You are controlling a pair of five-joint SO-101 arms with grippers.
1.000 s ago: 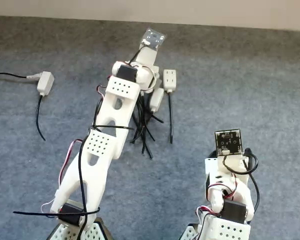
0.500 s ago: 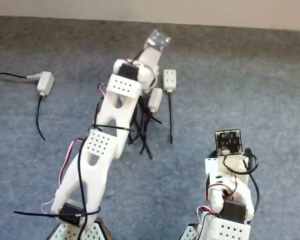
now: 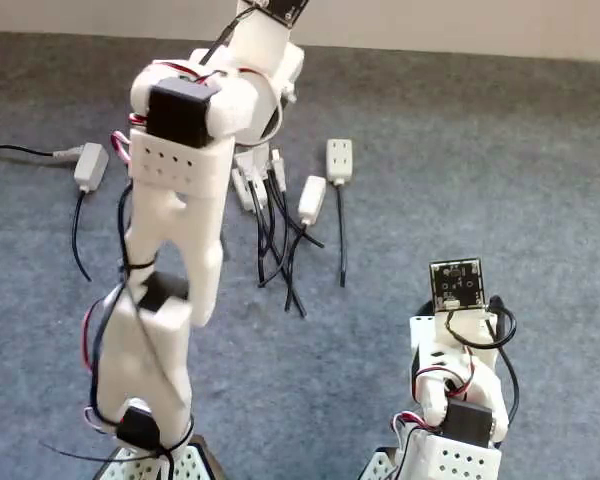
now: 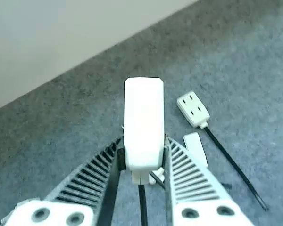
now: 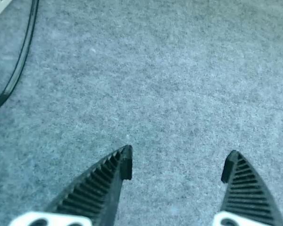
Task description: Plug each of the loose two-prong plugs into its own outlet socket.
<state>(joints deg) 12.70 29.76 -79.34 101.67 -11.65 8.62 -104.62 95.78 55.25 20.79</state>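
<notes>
The left jaws are clamped on a white outlet socket, holding it above the grey bench point(image 3: 500, 150) with its black cord trailing down; two outlet sockets lie just beside each other below; another socket point(image 3: 90, 166) lies well apart; the right jaws gape wide over bare bench, gripping nothing.
</notes>
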